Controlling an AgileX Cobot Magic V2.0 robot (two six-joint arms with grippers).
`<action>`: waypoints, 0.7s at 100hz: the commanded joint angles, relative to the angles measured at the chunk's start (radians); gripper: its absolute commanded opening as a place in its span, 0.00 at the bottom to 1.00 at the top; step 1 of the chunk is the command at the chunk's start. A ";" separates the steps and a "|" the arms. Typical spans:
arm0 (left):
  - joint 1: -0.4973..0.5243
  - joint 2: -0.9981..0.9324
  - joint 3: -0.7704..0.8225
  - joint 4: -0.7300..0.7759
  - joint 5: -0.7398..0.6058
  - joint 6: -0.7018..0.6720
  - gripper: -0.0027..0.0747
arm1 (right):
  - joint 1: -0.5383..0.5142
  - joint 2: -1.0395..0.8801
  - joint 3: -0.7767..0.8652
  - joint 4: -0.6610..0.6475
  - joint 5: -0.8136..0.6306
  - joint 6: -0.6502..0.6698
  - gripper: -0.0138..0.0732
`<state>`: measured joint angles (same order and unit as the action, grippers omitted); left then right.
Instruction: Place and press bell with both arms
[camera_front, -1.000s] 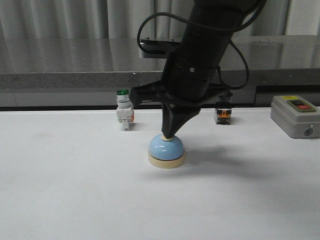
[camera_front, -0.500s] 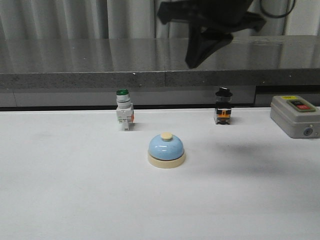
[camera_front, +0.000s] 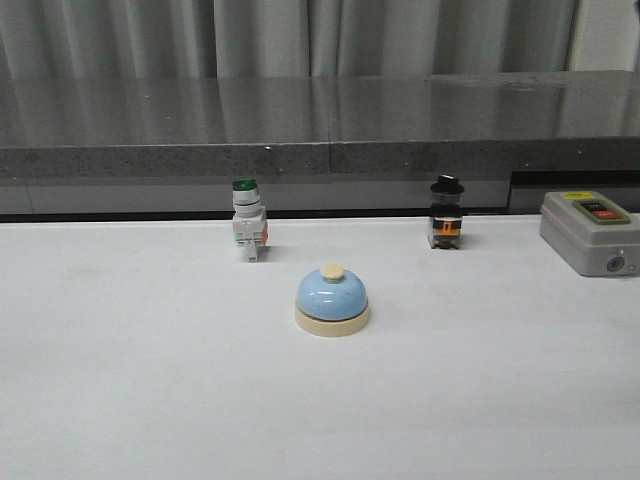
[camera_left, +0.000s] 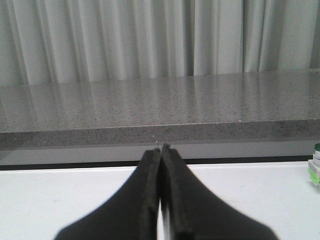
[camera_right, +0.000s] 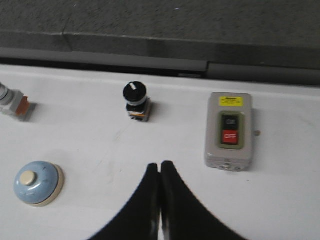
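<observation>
Our right gripper (camera_right: 160, 167) has gone from the front view, where a few seconds ago it pressed the bell (camera_front: 332, 298); the bell now sits alone on the white table (camera_front: 150, 400). In the left wrist view, our left gripper (camera_left: 161, 150) is pressed closed, empty. The right wrist view shows our right gripper closed above the table, bell well apart.

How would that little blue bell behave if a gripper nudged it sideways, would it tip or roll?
The bell would probably slide rather than tip: it sits low on a wide, flat cream base. Rolling seems unlikely while it stays upright. The smooth dome looks slippery, so closed fingers may glance off it. It stands apart from the other switches, so a short slide should hit nothing.
</observation>
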<state>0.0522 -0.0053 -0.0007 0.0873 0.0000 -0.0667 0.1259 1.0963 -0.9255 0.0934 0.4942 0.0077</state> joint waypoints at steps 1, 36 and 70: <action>0.002 -0.028 0.044 -0.009 -0.083 -0.005 0.01 | -0.049 -0.124 0.053 -0.008 -0.106 -0.013 0.09; 0.002 -0.028 0.044 -0.009 -0.083 -0.005 0.01 | -0.096 -0.522 0.313 -0.019 -0.210 -0.013 0.09; 0.002 -0.028 0.044 -0.009 -0.083 -0.005 0.01 | -0.096 -0.771 0.407 -0.020 -0.191 -0.013 0.09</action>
<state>0.0522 -0.0053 -0.0007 0.0873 0.0000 -0.0667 0.0384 0.3433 -0.4986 0.0817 0.3648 0.0060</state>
